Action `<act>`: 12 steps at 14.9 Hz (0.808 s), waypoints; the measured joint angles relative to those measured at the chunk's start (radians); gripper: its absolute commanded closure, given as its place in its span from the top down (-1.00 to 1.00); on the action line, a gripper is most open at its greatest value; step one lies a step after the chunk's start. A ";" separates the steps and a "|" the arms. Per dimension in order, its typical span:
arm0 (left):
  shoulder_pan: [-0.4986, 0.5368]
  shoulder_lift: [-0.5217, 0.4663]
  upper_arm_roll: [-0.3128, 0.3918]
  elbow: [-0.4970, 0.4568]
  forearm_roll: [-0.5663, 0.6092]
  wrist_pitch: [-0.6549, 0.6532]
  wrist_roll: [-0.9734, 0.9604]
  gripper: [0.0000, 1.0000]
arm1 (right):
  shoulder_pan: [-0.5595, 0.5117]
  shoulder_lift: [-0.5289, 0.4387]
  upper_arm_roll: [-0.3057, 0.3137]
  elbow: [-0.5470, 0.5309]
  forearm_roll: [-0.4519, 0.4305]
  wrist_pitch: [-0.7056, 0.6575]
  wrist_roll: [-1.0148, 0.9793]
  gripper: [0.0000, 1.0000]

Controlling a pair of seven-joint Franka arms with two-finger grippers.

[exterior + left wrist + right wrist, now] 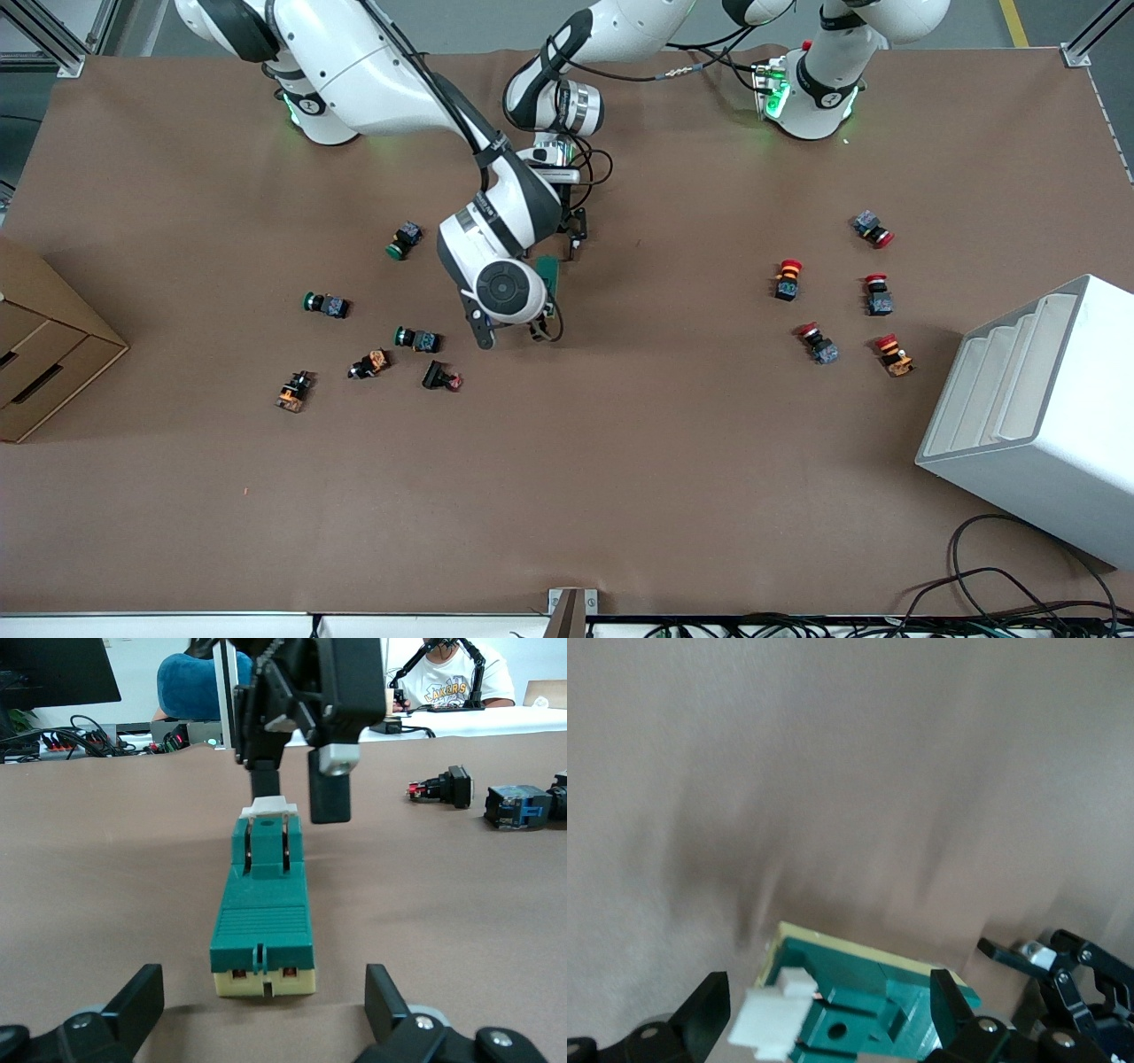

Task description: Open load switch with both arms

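Note:
The dark green load switch (551, 276) lies flat on the brown table near the middle, half hidden under the right arm's wrist. In the left wrist view its cream base end (263, 979) faces me and its white lever (268, 804) is at the other end. My left gripper (263, 1014) is open, low at the base end, with nothing between its fingers (142, 997). My right gripper (828, 1005) is open above the lever end, and its fingers (946, 997) straddle the white lever (772, 1020) with gaps on both sides. In the front view the left gripper (571, 251) and right gripper (545, 326) sit at opposite ends of the switch.
Green and orange push buttons (416, 338) lie scattered toward the right arm's end. Red-capped buttons (787, 279) lie toward the left arm's end. A white slotted rack (1036, 416) stands at that end, and a cardboard box (44, 354) at the other table edge.

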 measured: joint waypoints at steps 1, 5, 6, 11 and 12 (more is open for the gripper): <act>0.000 0.000 0.000 0.000 0.000 0.000 0.000 0.99 | 0.008 0.000 -0.001 0.003 0.000 -0.012 0.003 1.00; 0.000 0.000 0.000 0.000 0.000 0.000 0.000 0.99 | 0.010 0.000 -0.004 0.058 0.000 -0.129 0.003 1.00; 0.000 0.000 0.000 0.000 0.000 0.000 0.000 0.99 | 0.010 0.000 -0.004 0.075 0.000 -0.173 0.003 1.00; 0.000 0.000 0.000 0.001 0.000 -0.001 0.000 0.99 | 0.011 0.000 0.005 0.116 0.000 -0.306 0.003 1.00; 0.000 0.000 0.000 0.001 -0.001 -0.001 0.000 0.99 | 0.012 0.000 0.012 0.116 0.000 -0.317 0.003 1.00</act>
